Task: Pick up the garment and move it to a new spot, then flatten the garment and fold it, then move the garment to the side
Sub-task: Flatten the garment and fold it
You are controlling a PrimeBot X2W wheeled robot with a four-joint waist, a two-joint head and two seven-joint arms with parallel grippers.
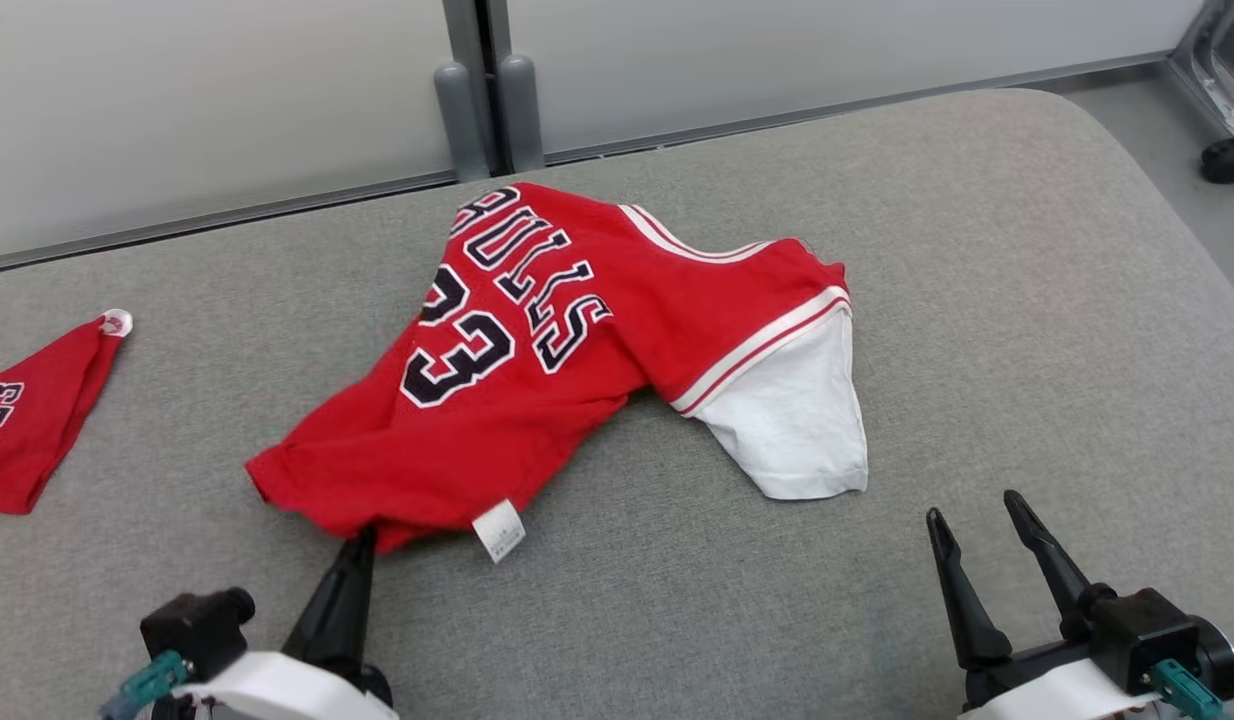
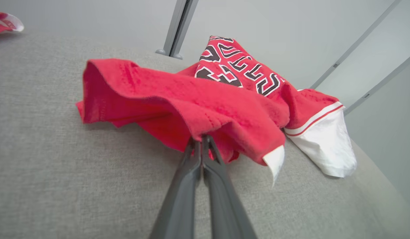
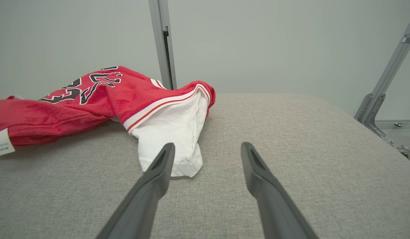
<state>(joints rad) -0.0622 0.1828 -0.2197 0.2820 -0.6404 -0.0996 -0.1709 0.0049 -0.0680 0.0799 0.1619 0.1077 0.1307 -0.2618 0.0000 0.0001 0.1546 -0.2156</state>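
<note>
The left hand (image 1: 362,545) is pinched shut on the near hem of the red jersey (image 1: 577,330), its fingers pressed together with cloth bunched over their tips. A white label (image 1: 500,530) lies just to its right. The right hand (image 1: 975,508) stands wide with nothing between its fingers, above the grey counter (image 1: 1027,300). The jersey's white sleeve (image 1: 792,420) lies just ahead and to the left of it. Well to the left of the left hand lies a second red cloth (image 1: 37,410).

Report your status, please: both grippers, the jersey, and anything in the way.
Left gripper shut on hem of red jersey, crumpled on grey cushion. Right gripper open, short of white sleeve. Second red garment far left, apart.
</note>
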